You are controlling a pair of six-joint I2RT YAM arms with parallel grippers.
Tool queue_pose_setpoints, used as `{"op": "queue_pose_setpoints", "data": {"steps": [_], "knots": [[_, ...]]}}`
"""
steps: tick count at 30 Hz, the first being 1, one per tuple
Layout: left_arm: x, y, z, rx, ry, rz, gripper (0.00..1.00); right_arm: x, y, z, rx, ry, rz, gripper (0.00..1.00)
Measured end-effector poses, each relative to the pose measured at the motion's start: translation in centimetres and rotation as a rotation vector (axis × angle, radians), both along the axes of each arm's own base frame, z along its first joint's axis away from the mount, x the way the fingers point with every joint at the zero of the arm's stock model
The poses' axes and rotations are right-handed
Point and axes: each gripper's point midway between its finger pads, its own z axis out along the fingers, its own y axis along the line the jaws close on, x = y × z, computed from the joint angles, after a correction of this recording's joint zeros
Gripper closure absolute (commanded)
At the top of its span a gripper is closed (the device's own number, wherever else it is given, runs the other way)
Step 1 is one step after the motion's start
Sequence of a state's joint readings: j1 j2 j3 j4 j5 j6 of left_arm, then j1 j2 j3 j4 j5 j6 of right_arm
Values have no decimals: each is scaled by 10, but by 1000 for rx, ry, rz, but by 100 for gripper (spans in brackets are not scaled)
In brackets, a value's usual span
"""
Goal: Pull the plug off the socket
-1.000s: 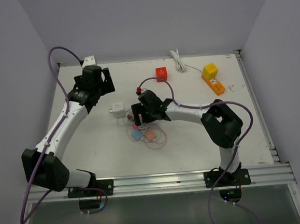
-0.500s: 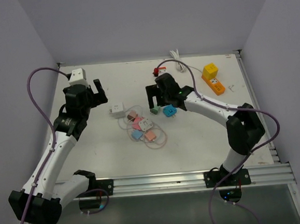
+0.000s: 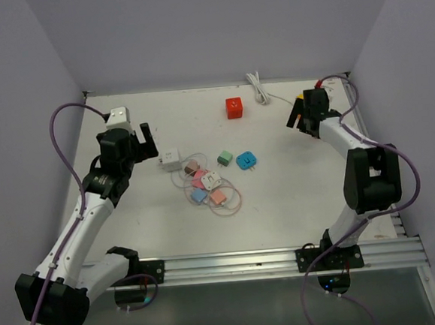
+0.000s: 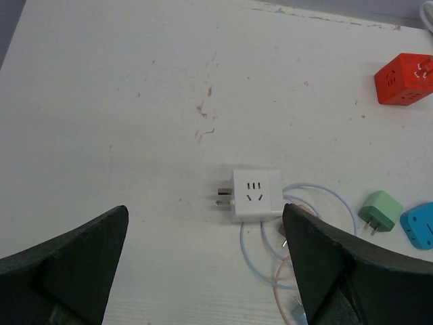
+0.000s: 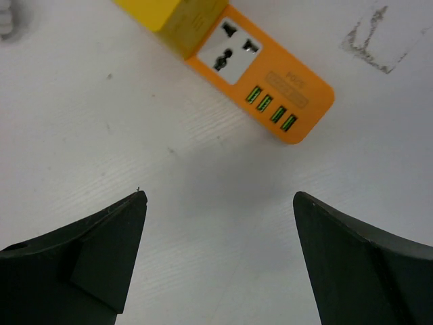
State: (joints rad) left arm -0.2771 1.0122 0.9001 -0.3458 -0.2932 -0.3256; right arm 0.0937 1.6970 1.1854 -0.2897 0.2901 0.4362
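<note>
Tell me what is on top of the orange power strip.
A yellow block sits on one end of the orange power strip. Beside it, one outlet and four USB ports are bare. Whatever lies under the block is covered.

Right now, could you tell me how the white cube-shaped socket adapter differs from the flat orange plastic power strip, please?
The white cube adapter is compact and blocky, while the orange power strip is long and flat. The adapter shows metal prongs on one side; the strip shows four green USB ports. Both lie on the white table, ungripped.
</note>
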Motion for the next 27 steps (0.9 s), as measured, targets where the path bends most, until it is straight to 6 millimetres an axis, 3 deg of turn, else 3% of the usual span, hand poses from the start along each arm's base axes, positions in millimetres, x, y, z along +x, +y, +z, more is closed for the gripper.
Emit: {"op": "queue_pose_setpoints", "data": {"steps": [5, 14, 21, 27], "knots": [[-2, 3, 3, 6, -11, 7, 0, 16, -41, -21, 9, 30, -101, 7], [-3, 3, 0, 8, -7, 8, 0, 53, -72, -37, 2, 28, -72, 7], [-3, 4, 1, 9, -9, 10, 0, 67, -67, -48, -12, 53, 95, 8], [-3, 4, 1, 10, -9, 9, 0, 69, -44, -51, 66, 46, 221, 17]]}}
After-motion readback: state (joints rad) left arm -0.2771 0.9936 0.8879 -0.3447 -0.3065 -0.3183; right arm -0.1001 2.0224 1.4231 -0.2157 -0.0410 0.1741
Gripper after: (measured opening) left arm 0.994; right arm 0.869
